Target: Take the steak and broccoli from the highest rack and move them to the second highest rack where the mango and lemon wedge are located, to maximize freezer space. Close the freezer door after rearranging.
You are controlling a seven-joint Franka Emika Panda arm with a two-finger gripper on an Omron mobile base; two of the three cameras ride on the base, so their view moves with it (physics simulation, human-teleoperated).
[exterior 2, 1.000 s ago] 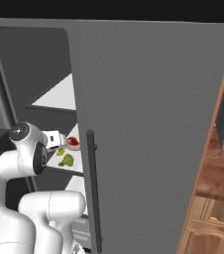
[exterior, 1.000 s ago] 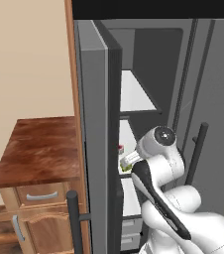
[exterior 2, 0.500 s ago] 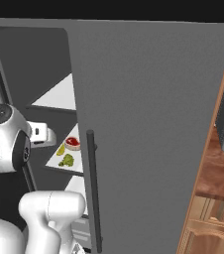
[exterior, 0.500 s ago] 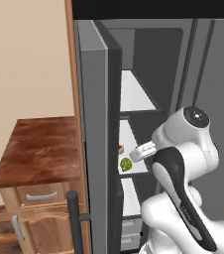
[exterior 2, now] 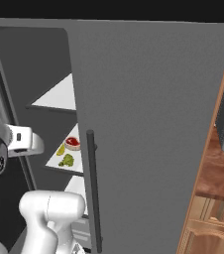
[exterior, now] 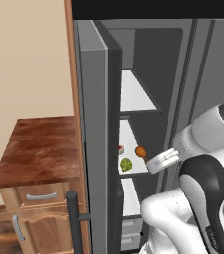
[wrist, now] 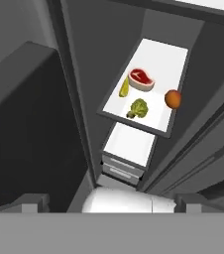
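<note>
Now, with steak point(wrist: 141, 79) and broccoli point(wrist: 139, 108) beside the mango point(wrist: 172, 98), keep your gripper spread, swing the door point(exterior 2: 153, 139) shut squarely

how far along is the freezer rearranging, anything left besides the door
Moving looks done: the steak, broccoli, mango and lemon wedge share the second highest rack, and the highest rack is bare. Nothing is in hand; the gripper is open and outside the freezer. Left: closing the freezer door, which stands open.
</note>
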